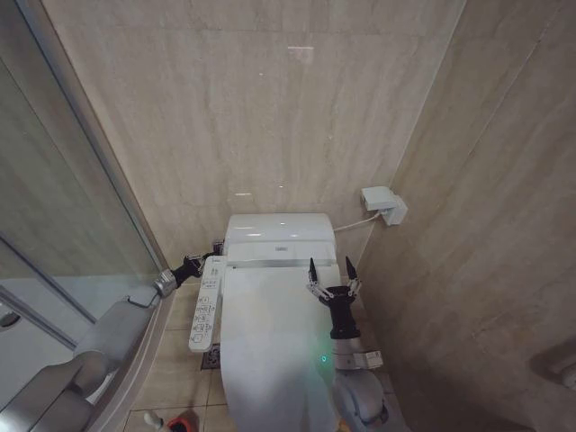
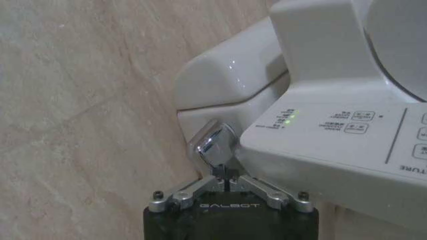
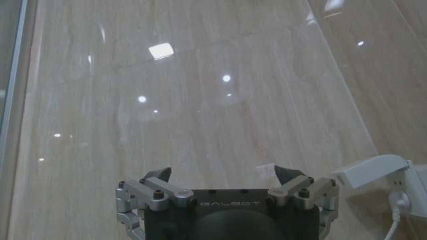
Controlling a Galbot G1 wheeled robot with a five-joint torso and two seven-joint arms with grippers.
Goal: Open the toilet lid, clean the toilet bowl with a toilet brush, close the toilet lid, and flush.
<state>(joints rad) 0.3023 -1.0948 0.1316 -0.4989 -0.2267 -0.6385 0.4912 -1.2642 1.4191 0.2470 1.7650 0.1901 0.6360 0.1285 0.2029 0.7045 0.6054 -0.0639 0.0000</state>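
Toilet lid (image 1: 270,351) is down over the toilet bowl (image 1: 232,405), so the flush appears to be the step in hand.

Left gripper (image 2: 226,181): jaws drawn together, their tips at the chrome flush lever (image 2: 213,141) on the tank's side, behind the control panel (image 2: 347,145). Whether they actually pinch the lever cannot be told; contact looks light, at the lever's lower edge.

Right gripper (image 1: 331,277): jaws spread wide, holding nothing, raised above the lid's right rear edge and pointing at the back wall.

Risks, as judged:
- The lever is polished and rounded; a light touch could slip off and leave the flush undone.
- The control panel overhangs just beside the lever; a drifting wrist could strike it or press a button.
- The wall socket (image 3: 400,185) and its white cable sit right of the tank, near the idle right gripper; a careless swing could snag them.

Writing: "GALBOT" on both gripper bodies. Panel button captions are too small to read, apart from letters "TURE" at its edge. Small green lights glow on the panel.
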